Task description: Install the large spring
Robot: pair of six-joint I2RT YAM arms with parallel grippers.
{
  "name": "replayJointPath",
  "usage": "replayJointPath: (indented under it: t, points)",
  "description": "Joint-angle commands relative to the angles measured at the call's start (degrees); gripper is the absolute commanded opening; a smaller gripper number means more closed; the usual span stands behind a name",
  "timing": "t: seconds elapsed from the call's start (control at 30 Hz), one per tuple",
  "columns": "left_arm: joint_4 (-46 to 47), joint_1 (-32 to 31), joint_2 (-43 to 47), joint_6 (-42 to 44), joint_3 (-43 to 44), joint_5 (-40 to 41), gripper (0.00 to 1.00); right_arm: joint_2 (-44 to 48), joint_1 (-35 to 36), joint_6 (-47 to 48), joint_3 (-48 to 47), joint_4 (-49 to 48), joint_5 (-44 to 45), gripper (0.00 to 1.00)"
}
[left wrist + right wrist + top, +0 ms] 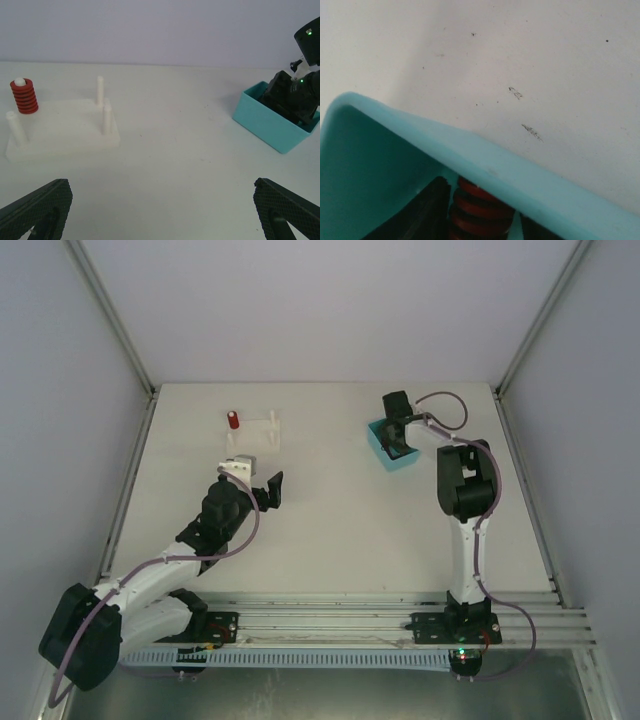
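Between the two black fingers (422, 212) of my right gripper (480, 220) sits a red coil spring (482, 205), the large spring, low inside the teal bin (470, 150); the jaws are closing on it. The bin's near wall hides the spring's top. From above, that gripper (397, 440) reaches down into the bin (378, 440). At the back left a white peg fixture (255, 435) carries another red spring (24, 96) on its corner peg. My left gripper (161, 200) hangs open over bare table in front of the fixture (60, 135), holding nothing.
Three bare white pegs (100, 90) stand on the fixture. The bin (270, 127) sits at the right of the left wrist view with the right arm's black wrist (295, 97) in it. Grey enclosure walls surround the table (330, 530).
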State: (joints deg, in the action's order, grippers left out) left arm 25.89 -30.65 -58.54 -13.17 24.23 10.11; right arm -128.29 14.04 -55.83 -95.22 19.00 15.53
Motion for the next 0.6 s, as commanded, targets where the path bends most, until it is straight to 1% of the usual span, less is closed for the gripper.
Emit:
replayJointPath:
  t: [0.0, 0.1, 0.17, 0.3, 0.57]
  points:
    - [0.59, -0.37, 0.75, 0.78, -0.19, 0.73, 0.99, -1.13, -0.86, 1.27, 1.14, 4.80, 0.62, 0.37]
    - [0.67, -0.37, 0.80, 0.72, -0.25, 0.65, 0.99, 1.52, -0.86, 3.28, 2.32, 2.74, 0.78, 0.29]
    - [0.74, -0.37, 0.66, 0.64, -0.23, 0.76, 0.99, 3.77, -0.86, 4.57, 3.37, 0.66, 0.63, 0.26]
    - [0.74, -0.37, 0.59, 0.52, -0.23, 1.03, 0.99, 7.57, -0.96, 7.71, 4.87, -2.38, -0.66, 0.21]
    - [0.91, -0.44, 0.88, 0.12, -0.47, 1.57, 0.99, 13.70, -1.01, 14.26, 8.14, -7.12, -4.06, 0.17]
